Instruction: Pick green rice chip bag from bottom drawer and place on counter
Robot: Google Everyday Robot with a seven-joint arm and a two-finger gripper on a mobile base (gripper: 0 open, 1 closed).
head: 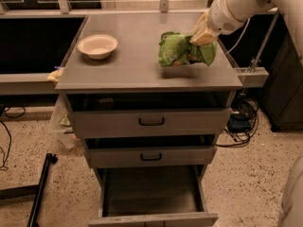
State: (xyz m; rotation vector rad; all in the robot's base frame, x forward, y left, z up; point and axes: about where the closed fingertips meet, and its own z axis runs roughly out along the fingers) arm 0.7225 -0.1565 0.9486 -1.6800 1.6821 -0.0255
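Note:
The green rice chip bag (176, 49) is crumpled and hangs from my gripper (200, 36) over the right part of the counter (132, 63), with its shadow on the surface just beneath it. My gripper comes in from the upper right on the white arm and is starting to open at the bag's right end. The bottom drawer (151, 193) is pulled out and its flat grey inside shows nothing in it.
A white bowl (97, 45) stands on the counter's left part. The two upper drawers with black handles (151, 122) are slightly ajar. Cables (241, 122) lie on the floor at right, and a black stand leg (40, 188) is at left.

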